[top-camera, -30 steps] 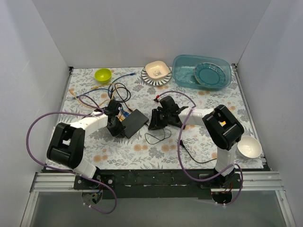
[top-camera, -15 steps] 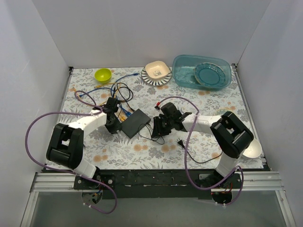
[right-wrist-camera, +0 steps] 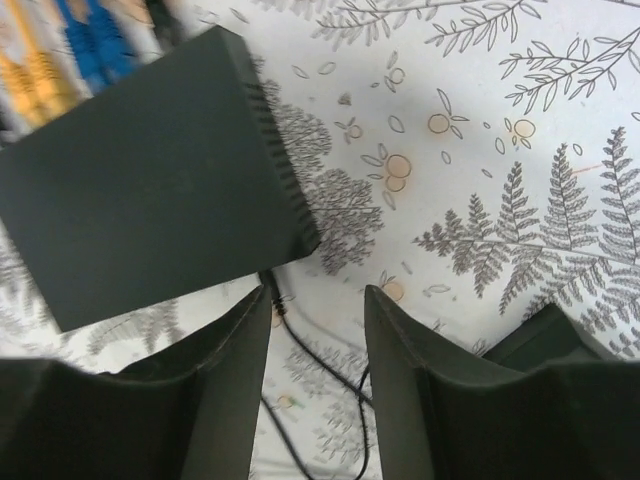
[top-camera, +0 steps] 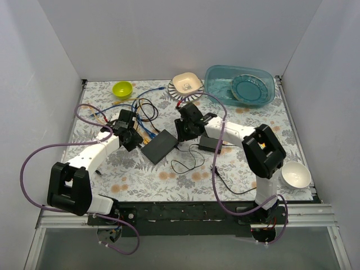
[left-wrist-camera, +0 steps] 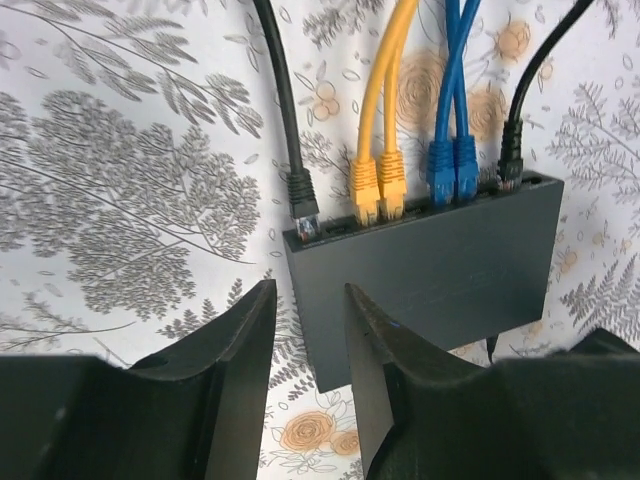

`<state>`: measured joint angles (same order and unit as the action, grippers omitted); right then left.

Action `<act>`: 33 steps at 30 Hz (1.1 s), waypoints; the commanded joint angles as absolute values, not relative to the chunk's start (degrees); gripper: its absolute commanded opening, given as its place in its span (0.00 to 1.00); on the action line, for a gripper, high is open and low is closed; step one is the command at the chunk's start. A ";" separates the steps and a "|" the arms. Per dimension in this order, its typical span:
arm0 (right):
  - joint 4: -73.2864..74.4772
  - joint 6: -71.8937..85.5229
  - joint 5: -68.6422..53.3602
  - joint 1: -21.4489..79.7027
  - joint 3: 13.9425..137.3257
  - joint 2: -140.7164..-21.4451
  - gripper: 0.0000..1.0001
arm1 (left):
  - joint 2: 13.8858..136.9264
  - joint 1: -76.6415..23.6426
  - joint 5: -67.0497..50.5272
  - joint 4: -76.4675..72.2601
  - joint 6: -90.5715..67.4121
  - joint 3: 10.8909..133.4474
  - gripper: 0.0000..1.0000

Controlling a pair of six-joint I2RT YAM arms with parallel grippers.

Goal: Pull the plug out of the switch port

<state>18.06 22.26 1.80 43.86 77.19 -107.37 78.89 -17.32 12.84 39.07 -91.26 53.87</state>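
Matte black flat rectangular switch box (left-wrist-camera: 430, 260), cables (left-wrist-camera: 380, 100) along its socket edge. Left claw (left-wrist-camera: 308, 305) apart, empty, over one corner; right claw (right-wrist-camera: 318, 300) apart, empty, over another. Floral bench (left-wrist-camera: 120, 150) flanks both.

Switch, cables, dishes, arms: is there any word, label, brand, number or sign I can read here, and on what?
No readable text in any view.
The switch: plain black top, no brand or port numbers visible.
The square dish: a small mark inside, too small to tell whether it is writing.
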 commanded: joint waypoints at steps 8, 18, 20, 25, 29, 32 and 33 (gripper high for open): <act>21.36 20.56 2.99 43.33 78.58 -114.00 0.27 | 76.03 -17.23 6.77 35.42 -92.37 45.72 0.32; 16.35 23.99 -3.69 49.82 65.58 -107.59 0.27 | 75.06 -17.14 7.29 34.89 -91.41 43.06 0.32; 15.65 24.96 -3.87 50.88 63.47 -106.53 0.27 | 75.06 -17.23 7.30 34.54 -90.71 43.59 0.32; 15.73 25.58 -4.13 52.91 62.23 -105.29 0.27 | 74.62 -17.05 7.73 34.28 -89.91 45.78 0.33; 15.03 25.31 -5.62 53.17 60.82 -103.45 0.27 | 73.74 -16.53 10.88 35.15 -89.74 48.86 0.33; 14.94 25.22 -6.50 54.23 59.68 -101.87 0.27 | 74.35 -15.82 12.74 35.68 -88.95 52.71 0.33; 15.29 25.22 -4.15 54.66 59.50 -100.65 0.28 | 74.62 -15.73 13.27 35.16 -88.51 53.69 0.34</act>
<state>12.25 25.23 -4.75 52.99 61.71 -103.35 76.71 -16.73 9.06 35.88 -90.26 48.05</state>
